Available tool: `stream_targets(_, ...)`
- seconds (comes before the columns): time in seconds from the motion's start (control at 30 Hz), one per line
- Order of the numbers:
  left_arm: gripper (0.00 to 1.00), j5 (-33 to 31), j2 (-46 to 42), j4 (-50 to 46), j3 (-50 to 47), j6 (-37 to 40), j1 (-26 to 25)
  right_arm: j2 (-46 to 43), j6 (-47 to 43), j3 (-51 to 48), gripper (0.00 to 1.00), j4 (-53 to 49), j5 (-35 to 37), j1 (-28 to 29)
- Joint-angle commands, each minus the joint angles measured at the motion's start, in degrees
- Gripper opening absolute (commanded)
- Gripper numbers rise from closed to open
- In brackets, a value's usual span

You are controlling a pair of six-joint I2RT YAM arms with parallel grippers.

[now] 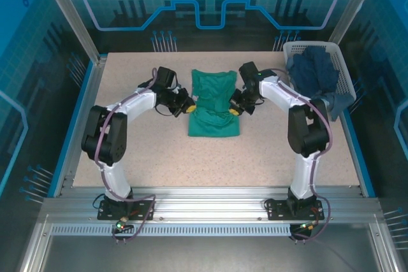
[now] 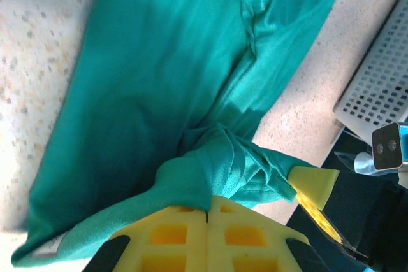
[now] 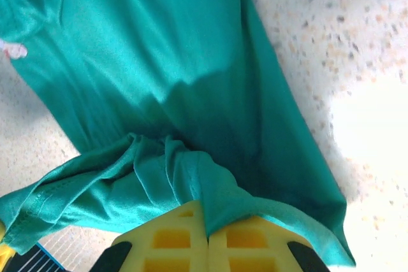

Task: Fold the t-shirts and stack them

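The step in hand was judged to be a fold of the teal-green cloth t-shirt. It lay at the middle of the speckled beige desk, with its length running near to far. To do the fold well, both arms should rise together and level. They should keep the cloth taut between them and lay the gathered part squarely over the flat part, so that the side edges line up. Uneven travel would likely skew the crease. The left pincer was pressed together on a bunched fold at the t-shirt's left edge. The right pincer pinched a like bunch at its right edge, so the t-shirt lay between the two. The dark navy cloth t-shirts sat heaped in the white plastic lattice basket at the far right, well apart.
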Motion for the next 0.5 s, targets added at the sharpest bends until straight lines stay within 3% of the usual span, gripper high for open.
stream_targets(0.0, 0.0, 0.09, 3.42, 0.86, 2.47, 1.38, 1.1, 4.9, -1.86, 4.94, 0.0, -0.9, -1.47, -1.38)
stream_targets(0.03, 0.05, 0.32, 4.26, 1.35, 3.0, 1.38, 1.37, 6.39, -2.17, 6.51, 0.01, -1.52, -1.51, -1.66)
stream_targets(0.17, 0.32, -1.18, 5.12, 0.84, 4.93, 2.09, 2.04, 7.73, -3.99, 9.02, 0.29, -0.64, -0.6, -3.12)
stream_targets(0.23, 0.42, -2.72, 2.45, 0.75, 3.88, 2.3, 1.8, 5.91, -5.3, 9.08, 0.38, -0.75, 1.02, -3.48)
stream_targets(0.37, 0.39, -2.45, -3.91, -0.29, -2.0, 1.13, 0.07, -1.28, -6.7, 4.02, 0.43, 0.38, 4.01, -2.53)
stream_targets(0.47, 0.29, -0.58, -6.73, 2.58, -7.98, -2.91, -2.8, -6.32, -5.56, -3.39, 0.32, 3.46, 3.09, -0.01)
